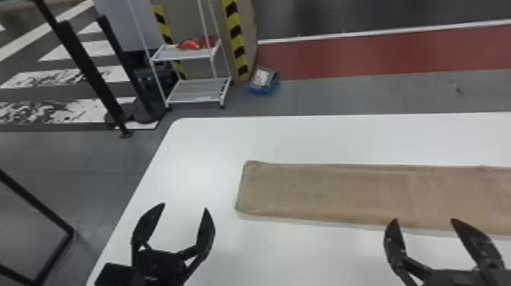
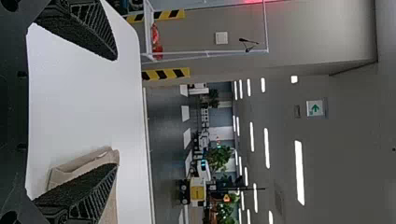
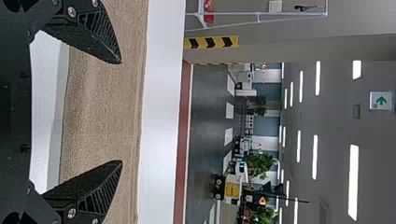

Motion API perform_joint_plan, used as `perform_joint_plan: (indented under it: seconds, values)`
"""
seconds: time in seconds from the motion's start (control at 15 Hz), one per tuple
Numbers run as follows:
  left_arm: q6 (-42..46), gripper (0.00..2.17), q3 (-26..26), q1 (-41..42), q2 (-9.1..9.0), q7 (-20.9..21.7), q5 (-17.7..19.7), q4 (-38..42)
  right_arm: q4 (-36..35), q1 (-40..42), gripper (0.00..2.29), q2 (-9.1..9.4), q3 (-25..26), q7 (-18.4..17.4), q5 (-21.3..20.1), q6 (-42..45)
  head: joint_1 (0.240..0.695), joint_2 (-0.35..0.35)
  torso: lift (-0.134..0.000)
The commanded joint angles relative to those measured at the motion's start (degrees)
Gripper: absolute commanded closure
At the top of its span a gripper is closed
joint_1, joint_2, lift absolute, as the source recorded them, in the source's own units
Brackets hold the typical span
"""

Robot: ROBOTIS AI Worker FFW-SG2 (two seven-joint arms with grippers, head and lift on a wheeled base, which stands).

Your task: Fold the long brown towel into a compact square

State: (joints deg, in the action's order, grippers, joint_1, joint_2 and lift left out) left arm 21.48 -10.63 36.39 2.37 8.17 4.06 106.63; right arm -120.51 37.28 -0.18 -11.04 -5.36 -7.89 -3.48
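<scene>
Blue bin [image 1: 259,90], pale contents [image 1: 261,77] inside

Brown towel [image 2: 88,163] (partly hidden) behind left tool [image 1: 185,205]

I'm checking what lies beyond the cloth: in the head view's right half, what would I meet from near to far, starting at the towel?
Brown towel → white tabletop beyond it → grey floor → red floor strip → thin white line.

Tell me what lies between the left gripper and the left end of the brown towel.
Only a bare stretch of white table separates the left gripper from the brown towel, as the head view shows.
</scene>
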Motion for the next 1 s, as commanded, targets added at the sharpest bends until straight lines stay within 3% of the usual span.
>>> perform_joint_plan:
  seconds: [0.0,0.8,0.93]
  values:
    - [0.0,0.06,0.08,-0.09,0.0,0.0,-0.02,-0.1,0.1,-0.11,0.13,0.23,-0.04,0.0,-0.02,0.0,0.695,0.236,-0.117]
    - [0.35,0.07,0.34,-0.36,-0.09,-0.17,0.59,0.42,0.1,-0.11,0.13,0.23,-0.12,0.0,-0.02,0.0,0.695,0.236,-0.117]
    - [-3.69,0.08,0.34,-1.32,-0.18,0.97,0.77,3.06,0.1,-0.11,0.13,0.23,-0.3,0.0,-0.02,-0.18,0.695,0.233,-0.117]
